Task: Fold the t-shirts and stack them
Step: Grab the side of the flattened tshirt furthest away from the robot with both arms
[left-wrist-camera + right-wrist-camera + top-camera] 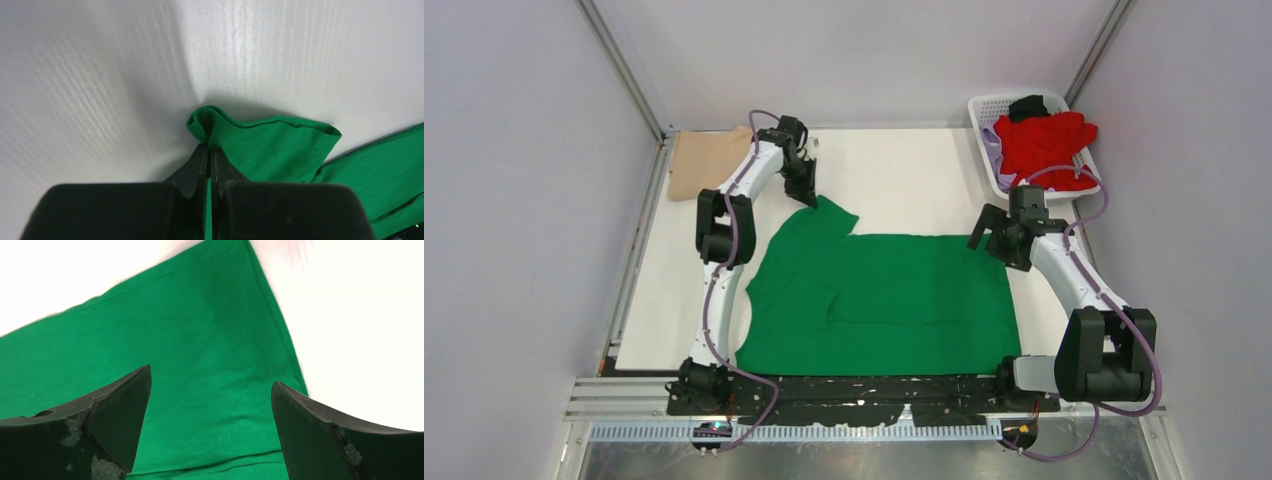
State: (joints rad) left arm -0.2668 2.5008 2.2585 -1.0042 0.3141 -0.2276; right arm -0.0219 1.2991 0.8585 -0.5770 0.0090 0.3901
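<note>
A bright green t-shirt [879, 300] lies spread across the middle of the white table. My left gripper [805, 192] is shut on the hem of its far sleeve [265, 147]; green cloth shows between the closed fingers [197, 165]. My right gripper [986, 238] is open and empty, just above the shirt's far right corner [220, 355], with the fingers [117, 412] spread wide. A tan shirt [709, 160] lies folded at the far left. A red shirt [1049, 145] sits piled in the basket, with lilac cloth [992, 150] and a black garment [1028, 105] beside it.
A white lattice basket [986, 108] stands at the far right corner. Metal frame posts and grey walls enclose the table. Bare white tabletop [904, 180] lies beyond the green shirt.
</note>
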